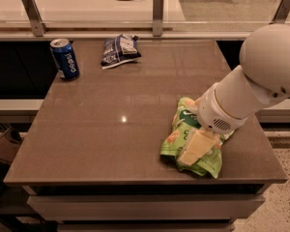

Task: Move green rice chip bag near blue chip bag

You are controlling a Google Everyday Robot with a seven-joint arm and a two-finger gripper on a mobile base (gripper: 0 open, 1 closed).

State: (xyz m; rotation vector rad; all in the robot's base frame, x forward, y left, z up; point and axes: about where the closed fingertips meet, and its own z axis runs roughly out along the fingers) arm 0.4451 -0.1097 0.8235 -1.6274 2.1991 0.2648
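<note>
The green rice chip bag (170, 141) lies crumpled on the brown table (111, 129) near its front right corner. My gripper (195, 148) comes down from the big white arm (253, 86) at the right and sits on the bag's middle, covering part of it. The blue chip bag (119, 50) lies flat at the table's far edge, left of centre, well apart from the green bag and the gripper.
A blue Pepsi can (64, 58) stands upright at the far left corner, left of the blue chip bag. A glass rail with metal posts (157, 11) runs behind the table. The table's front edge is just below the green bag.
</note>
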